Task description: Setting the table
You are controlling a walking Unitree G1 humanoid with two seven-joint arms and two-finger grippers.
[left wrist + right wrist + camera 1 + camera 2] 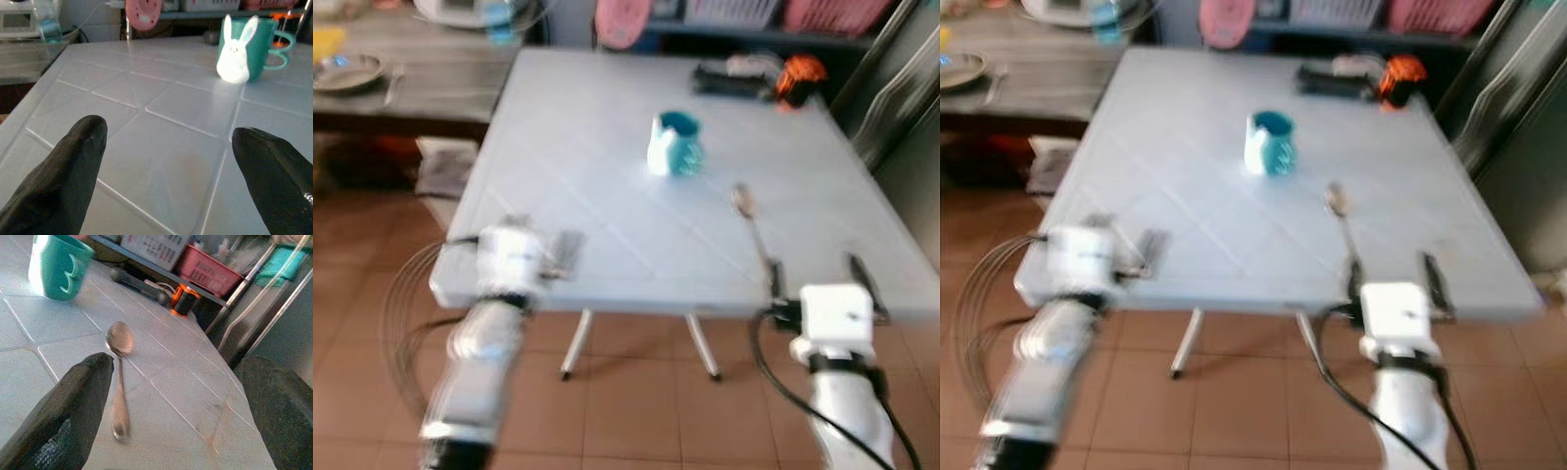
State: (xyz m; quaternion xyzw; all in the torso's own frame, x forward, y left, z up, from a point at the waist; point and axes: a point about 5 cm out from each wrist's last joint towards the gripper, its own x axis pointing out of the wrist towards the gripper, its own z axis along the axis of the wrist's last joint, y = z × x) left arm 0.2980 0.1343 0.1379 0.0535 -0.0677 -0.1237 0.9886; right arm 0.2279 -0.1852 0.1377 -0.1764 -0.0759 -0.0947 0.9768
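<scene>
Though both eye views are blurred, the spoon (119, 377) reads clearly at my right wrist: lying flat on the grey table (607, 225), long axis running from near edge to far, bowl pointing away toward the teal mug (676, 143), handle end toward me. Handle tip partly hidden behind my right gripper (176, 406), fingers spread wide, spoon just beside one finger, not gripped. My left gripper (186, 176) hovers at the near left edge, fingers spread, nothing between them. Mug's white bunny figure (236, 49) faces me. Orange-black item (799, 78) at far edge, hard to identify.
</scene>
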